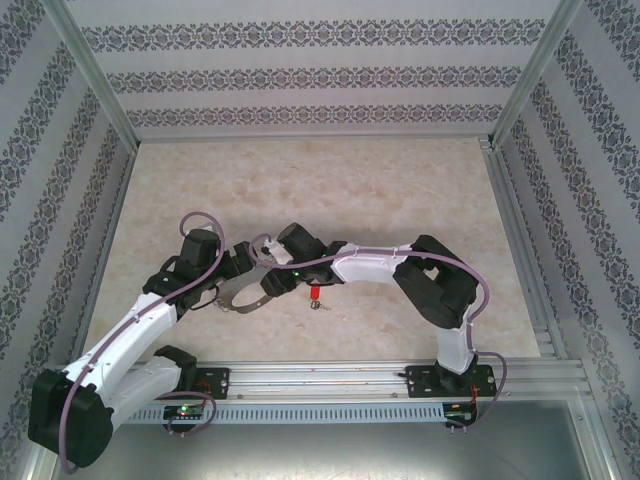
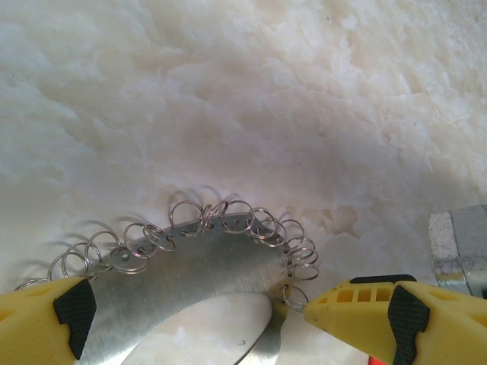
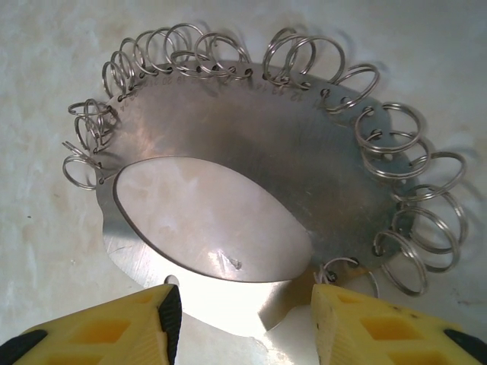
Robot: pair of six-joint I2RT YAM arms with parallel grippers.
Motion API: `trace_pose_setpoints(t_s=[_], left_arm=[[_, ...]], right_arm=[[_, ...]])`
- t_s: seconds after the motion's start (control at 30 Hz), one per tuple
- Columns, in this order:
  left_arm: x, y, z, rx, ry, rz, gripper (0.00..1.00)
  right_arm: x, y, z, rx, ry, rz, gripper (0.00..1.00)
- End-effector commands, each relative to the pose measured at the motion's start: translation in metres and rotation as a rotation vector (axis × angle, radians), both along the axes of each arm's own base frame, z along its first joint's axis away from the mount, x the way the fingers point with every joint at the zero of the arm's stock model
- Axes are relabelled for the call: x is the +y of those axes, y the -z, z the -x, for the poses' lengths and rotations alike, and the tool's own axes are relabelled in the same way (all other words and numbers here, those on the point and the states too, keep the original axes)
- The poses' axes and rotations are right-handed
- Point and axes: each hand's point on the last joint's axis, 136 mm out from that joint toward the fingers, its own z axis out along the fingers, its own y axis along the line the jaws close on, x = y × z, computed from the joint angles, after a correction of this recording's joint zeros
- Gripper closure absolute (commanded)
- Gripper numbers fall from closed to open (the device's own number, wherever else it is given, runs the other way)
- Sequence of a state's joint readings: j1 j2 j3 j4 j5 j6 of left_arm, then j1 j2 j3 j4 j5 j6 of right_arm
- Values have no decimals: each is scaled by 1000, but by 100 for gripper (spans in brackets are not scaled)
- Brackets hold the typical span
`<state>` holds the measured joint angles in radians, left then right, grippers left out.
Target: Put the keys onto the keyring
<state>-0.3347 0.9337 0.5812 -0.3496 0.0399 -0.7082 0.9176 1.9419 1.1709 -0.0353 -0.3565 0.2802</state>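
Securing the keyring (image 3: 304, 175); the key (image 1: 314, 293) lies near it on the table (image 1: 400, 190), not yet threaded.
The left gripper (image 2: 196, 308) straddles it, jaws wide open; the right gripper (image 3: 243, 304) brackets its edge, jaws half-parted, grip unclear; next likely needs a firm hold.

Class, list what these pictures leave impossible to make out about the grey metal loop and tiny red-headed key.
Top view: the left arm and right arm cover most of the grey metal loop fringed with wire rings.
Top view: the tiny red-headed key is too small to show shape.
Right wrist view: the right gripper's fingers hide part of the loop's edge, so any grip is uncertain.
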Motion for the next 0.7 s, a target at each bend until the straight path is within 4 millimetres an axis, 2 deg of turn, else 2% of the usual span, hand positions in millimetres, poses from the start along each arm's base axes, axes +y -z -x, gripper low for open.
trace_pose_setpoints(t_s=[0.0, 0.67], left_arm=[[-1, -15, -2, -32, -7, 5, 0], [-1, -22, -2, -59, -5, 15, 0]], right_arm=[[1, 1, -10, -21, 1, 12, 51], [-16, 18, -15, -68, -10, 117, 51]])
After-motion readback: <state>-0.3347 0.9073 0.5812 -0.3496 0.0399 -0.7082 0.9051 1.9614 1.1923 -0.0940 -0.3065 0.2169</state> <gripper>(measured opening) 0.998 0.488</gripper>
